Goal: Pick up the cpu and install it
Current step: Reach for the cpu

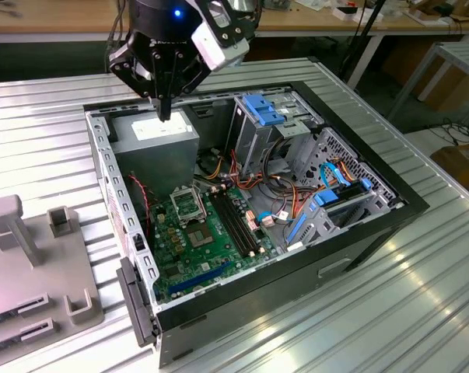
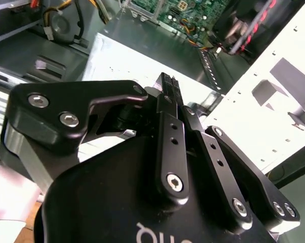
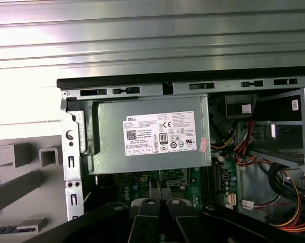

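- Gripper (image 1: 166, 113) hangs just above the grey power supply (image 1: 160, 140), inside the open computer case (image 1: 242, 307), and points straight down. I judge this height is chosen so that it passes over the case wall and the cables.
- Fingers (image 2: 168, 109) are drawn together in the second wrist view, with no gap to see between the ribbed pads. In the exterior view they narrow to one dark tip.
- Where the cpu is, I cannot tell. It is not between the closed pads, which are shut on nothing.
- The silver square-framed socket (image 1: 186, 206) sits on the green board (image 1: 207, 241), lower in the case and nearer to the exterior camera than the gripper. The two are well apart, so no installing is happening at this place.
- A grey fixture (image 1: 32, 264) with posts and slots stands on the ribbed metal table (image 1: 47, 140), beside the case on the exterior view's left. Probably it is for holding parts outside the case.
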